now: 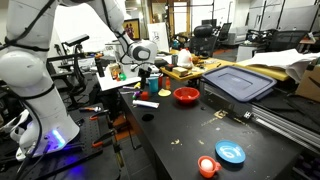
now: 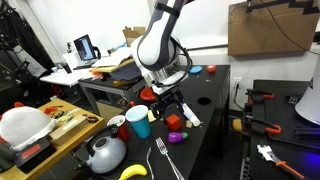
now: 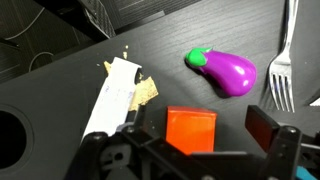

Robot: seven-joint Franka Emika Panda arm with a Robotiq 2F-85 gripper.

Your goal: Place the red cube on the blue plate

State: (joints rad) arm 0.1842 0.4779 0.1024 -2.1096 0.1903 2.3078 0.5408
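table (image 1: 190, 130): black, cluttered at the far end.
bin lid (image 1: 240, 82): grey-blue, far right.
gripper (image 2: 168, 110): low over the red cube (image 3: 190, 130), fingers (image 3: 268, 128) spread wide, apart from it.
red bowl (image 1: 186, 96): mid-table, contents hard to make out.
blue plate (image 1: 231, 152): near right, well apart from the red cube; red-orange round item (image 1: 208, 166) just beside.
fork (image 3: 285, 70), eggplant (image 3: 225, 72): right of the red cube in the wrist view.
white packet (image 3: 115, 95): left of it in that view.

— The exterior views?
— Mid-range, from opposite ends of the dark table (image 1: 180, 130), both taking in the arm (image 2: 160, 45).
— And the wrist view?
— Close, looking down past the gripper (image 3: 195, 130) at that table.
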